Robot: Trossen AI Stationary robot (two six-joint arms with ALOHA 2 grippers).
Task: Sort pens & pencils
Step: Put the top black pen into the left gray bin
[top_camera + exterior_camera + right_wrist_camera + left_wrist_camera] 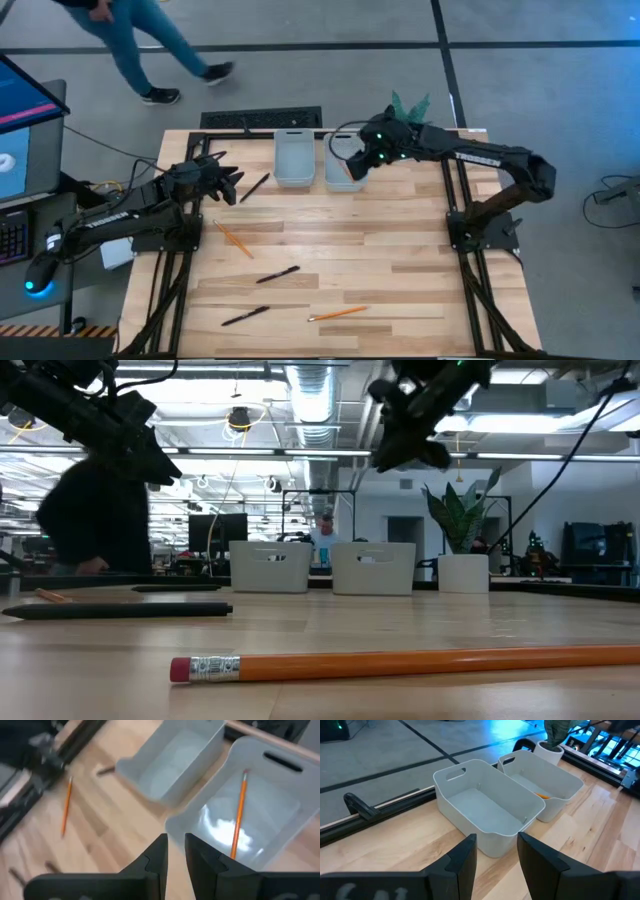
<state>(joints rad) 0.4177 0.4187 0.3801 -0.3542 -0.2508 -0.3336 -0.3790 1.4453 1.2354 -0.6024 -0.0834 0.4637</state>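
Two grey trays stand side by side at the far edge, the left tray and the right tray. One orange pencil lies inside the right tray. Two more pencils lie flat on the table. Three black pens also lie on the wood. My left gripper hovers open near the left tray, beside the far pen. My right gripper hangs above the right tray's near end, narrowly open and holding nothing.
A potted plant stands to the right of the right tray. A black bar runs along the far edge. A person walks on the floor beyond the table. Bare wood spreads across the table's right half.
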